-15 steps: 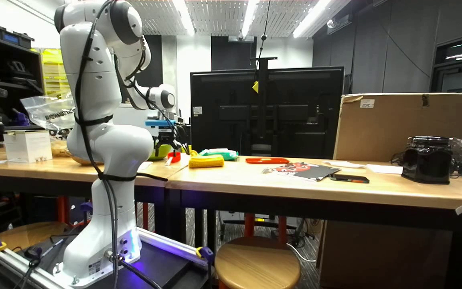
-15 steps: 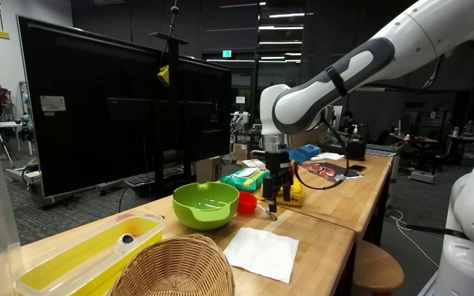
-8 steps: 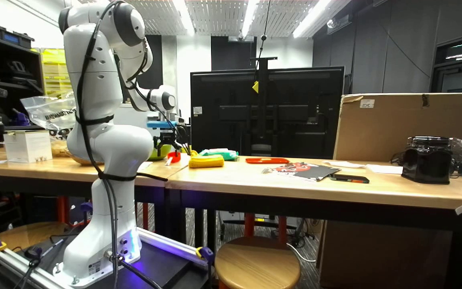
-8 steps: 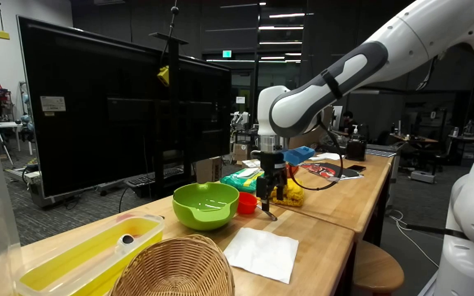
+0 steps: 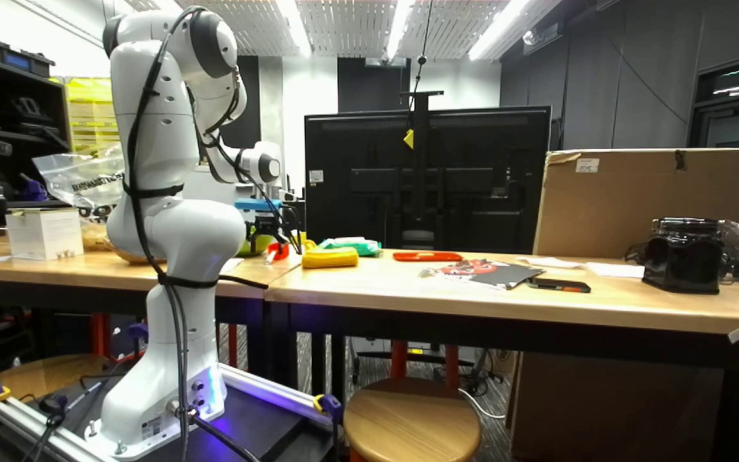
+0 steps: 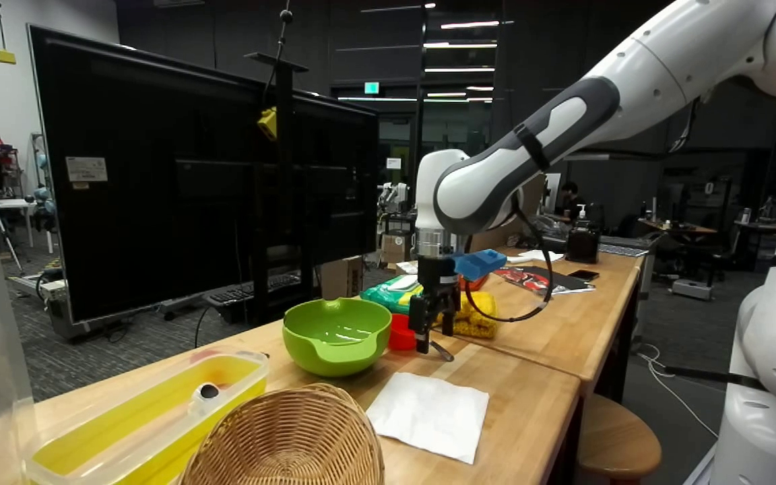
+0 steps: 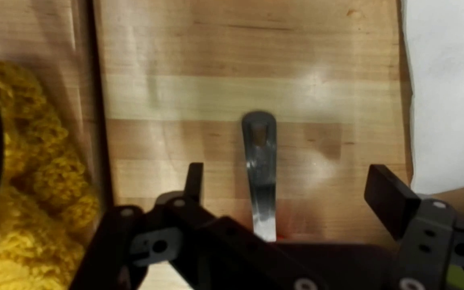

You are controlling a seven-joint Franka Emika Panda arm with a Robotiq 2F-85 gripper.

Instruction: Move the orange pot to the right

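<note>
The orange pot is a small red-orange cup point(image 6: 401, 333) with a silver handle point(image 6: 442, 351). It stands on the table beside the green bowl; the cup also shows in an exterior view point(image 5: 278, 251). My gripper point(image 6: 434, 341) is open and empty, pointing down above the handle. In the wrist view the handle point(image 7: 262, 169) lies between the two spread fingers point(image 7: 288, 181), nearer the left one, and touches neither. There the cup is almost wholly hidden behind the gripper body; only a thin red sliver shows.
A green bowl point(image 6: 337, 340) stands beside the cup. A yellow knitted cloth point(image 6: 475, 316) and a green wipes pack point(image 6: 388, 296) lie on the opposite side. A white napkin point(image 6: 428, 417), wicker basket point(image 6: 294, 438) and yellow-lined tub point(image 6: 139, 417) are nearer that camera.
My gripper has moved down a little and towards the cup and bowl, now over the handle. It has stayed open. The cup and other objects have not moved.
</note>
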